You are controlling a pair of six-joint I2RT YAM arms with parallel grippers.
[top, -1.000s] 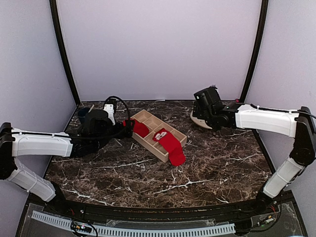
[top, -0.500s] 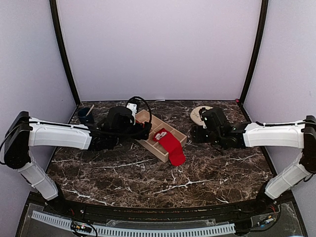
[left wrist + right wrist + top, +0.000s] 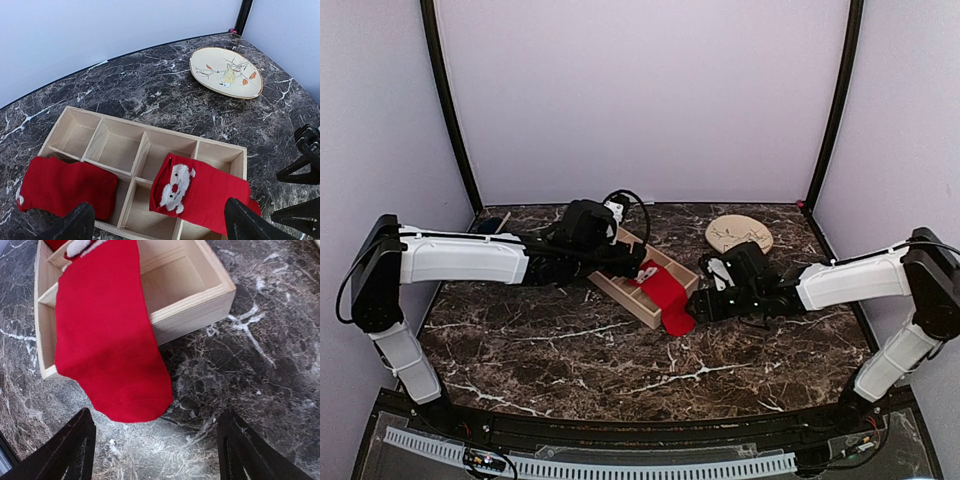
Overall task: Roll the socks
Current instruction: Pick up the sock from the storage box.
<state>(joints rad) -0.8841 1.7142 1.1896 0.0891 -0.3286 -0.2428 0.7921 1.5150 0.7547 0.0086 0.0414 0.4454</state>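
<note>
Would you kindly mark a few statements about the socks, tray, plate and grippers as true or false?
1. A sock lies on the plate. False: the patched sock and the other sock rest on the tray.
2. The patched sock hangs over the tray's edge onto the table. True.
3. The right gripper is shut on a sock. False: its jaws stand open, holding nothing.
4. The left gripper is open above the tray. True.
</note>
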